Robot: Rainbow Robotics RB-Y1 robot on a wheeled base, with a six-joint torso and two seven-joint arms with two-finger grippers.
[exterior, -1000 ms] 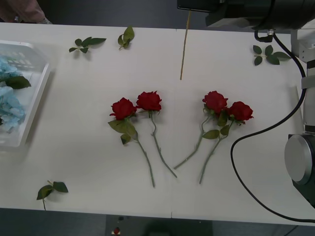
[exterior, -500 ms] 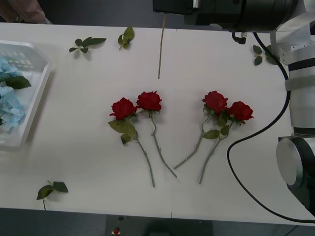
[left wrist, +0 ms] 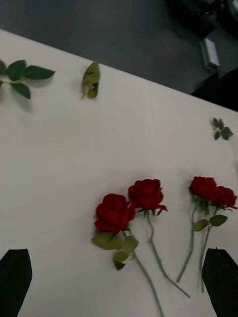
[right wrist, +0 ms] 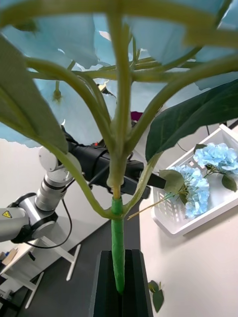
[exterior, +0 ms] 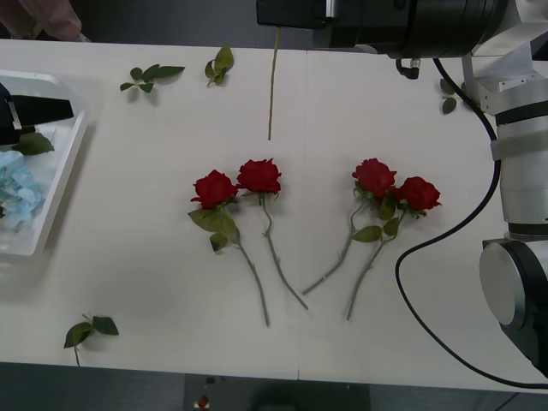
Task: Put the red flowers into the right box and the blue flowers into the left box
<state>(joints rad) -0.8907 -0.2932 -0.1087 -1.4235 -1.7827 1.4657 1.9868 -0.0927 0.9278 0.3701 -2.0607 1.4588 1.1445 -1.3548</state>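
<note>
Front view: the desk carries everything, and the largest thing on it is the left box, lying against the left edge with blue flowers already heaped inside, which suggests the blue sorting is partly done. The right arm reaches across the far edge, holding one more blue flower high, so that its long stem hangs down over the far middle of the desk; in the right wrist view that stem stands clamped between the right gripper's black fingers, which are closed tight on it, with the pale bloom and broad leaves spreading above. It is probably held aloft to clear the roses on its way toward the left box. The left gripper hovers over the far end of the left box; in the left wrist view its fingers sit at the two corners, spread wide and holding nothing. The four red flowers lie untouched in two pairs at the middle of the desk, blooms toward the far edge, stems trailing toward the near edge, so their turn seems yet to come; the right box cannot be made out. Smallest are the loose leaf sprigs scattered by the far edge and near the near left corner.
</note>
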